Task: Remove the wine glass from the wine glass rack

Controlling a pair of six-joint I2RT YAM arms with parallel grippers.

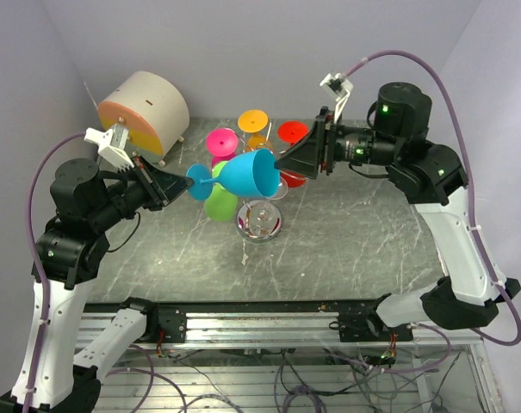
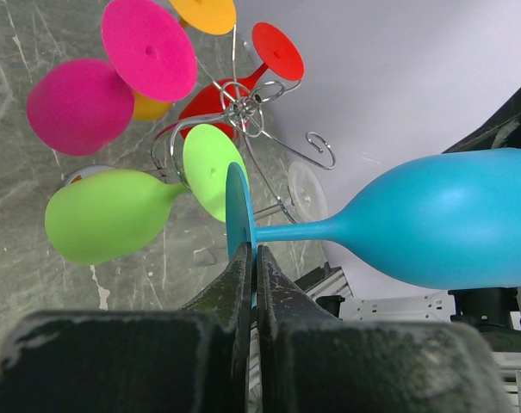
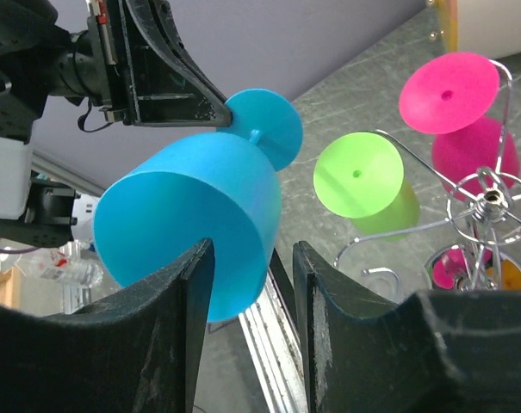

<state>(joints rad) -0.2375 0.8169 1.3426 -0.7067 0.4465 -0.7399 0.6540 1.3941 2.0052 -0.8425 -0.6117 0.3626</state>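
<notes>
The blue wine glass (image 1: 251, 174) lies sideways in the air, in front of the silver wire rack (image 1: 260, 222). My left gripper (image 1: 181, 185) is shut on the edge of its round foot (image 2: 237, 211); the bowl (image 2: 449, 219) points right. My right gripper (image 1: 286, 162) is open at the bowl's mouth. In the right wrist view its fingers (image 3: 191, 284) straddle part of the bowl's rim (image 3: 191, 215); I cannot tell if they touch it. The rack's post and curled hooks (image 2: 243, 107) show behind the foot, and also in the right wrist view (image 3: 488, 202).
Pink (image 1: 222, 142), green (image 1: 220, 205), orange (image 1: 253, 120) and red (image 1: 293, 132) glasses hang on the rack. A round beige drum (image 1: 144, 107) stands at the back left. The table's metal rail (image 1: 260, 310) runs along the near edge.
</notes>
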